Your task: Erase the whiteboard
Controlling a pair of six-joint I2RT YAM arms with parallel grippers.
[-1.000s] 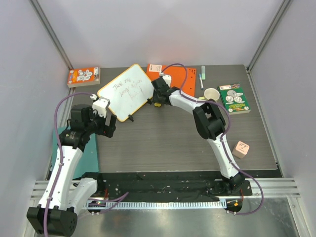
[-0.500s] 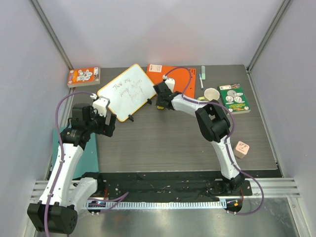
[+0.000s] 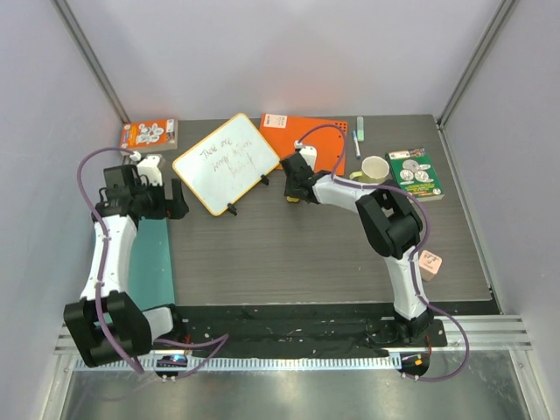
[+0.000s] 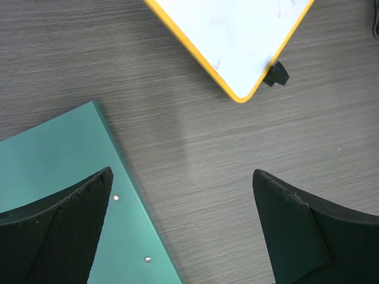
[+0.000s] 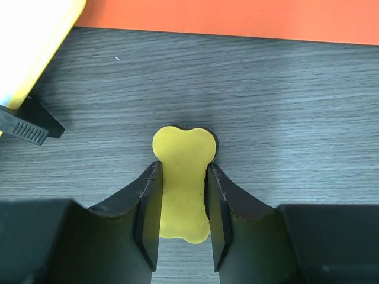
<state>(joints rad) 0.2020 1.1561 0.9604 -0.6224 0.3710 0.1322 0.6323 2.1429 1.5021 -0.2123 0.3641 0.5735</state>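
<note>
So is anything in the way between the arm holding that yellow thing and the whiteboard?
Nothing visible. The right gripper, shut on a yellow bone-shaped eraser, sits just right of the whiteboard, with only bare table between. The board's own black clip juts out on that edge.

Top view high behind, looking down on whole table (image 3: 297, 249), wrist views close, facing down, all sharing whiteboard (image 3: 220, 162) rim

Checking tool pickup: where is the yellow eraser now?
Right wrist view: the yellow eraser is pinched in the right gripper, just right of the whiteboard, near the orange sheet.
</note>
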